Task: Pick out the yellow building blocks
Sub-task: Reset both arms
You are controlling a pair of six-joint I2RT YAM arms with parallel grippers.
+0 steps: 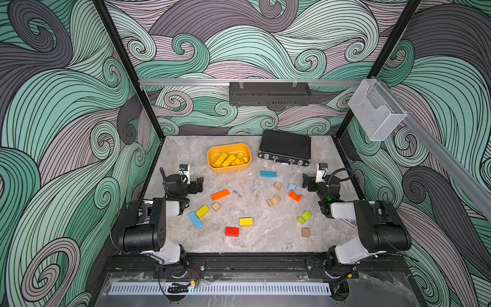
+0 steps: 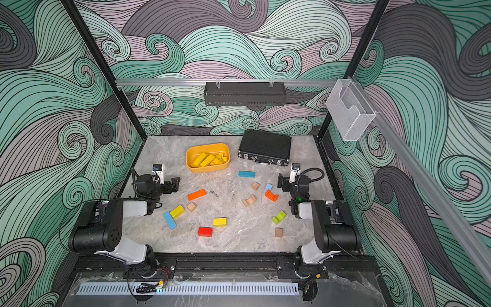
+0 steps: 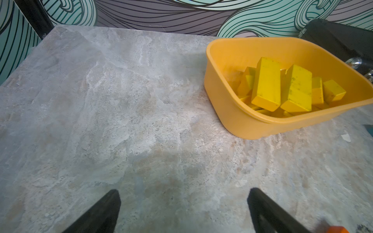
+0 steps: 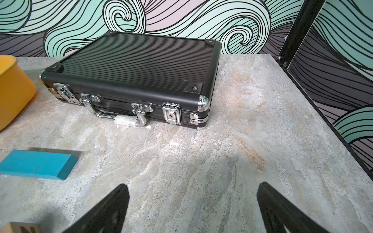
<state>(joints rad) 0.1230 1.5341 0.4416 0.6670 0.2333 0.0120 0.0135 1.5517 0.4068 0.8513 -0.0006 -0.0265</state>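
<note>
Marble tabletop [image 1: 265,239]; left gripper [image 1: 199,183], right gripper [image 1: 305,182] hanging spread, empty; possibly mistaking lime block [image 1: 304,217] for yellow building blocks [image 1: 245,222], hues being close.

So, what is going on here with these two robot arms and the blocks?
The two arms are collecting yellow blocks into the tub, and many lie in it already. At this moment nothing is held: the left pincer and the right pincer are both open and empty. Two yellow ones are not yet picked: one beside a blue block, one near a red block.
</note>
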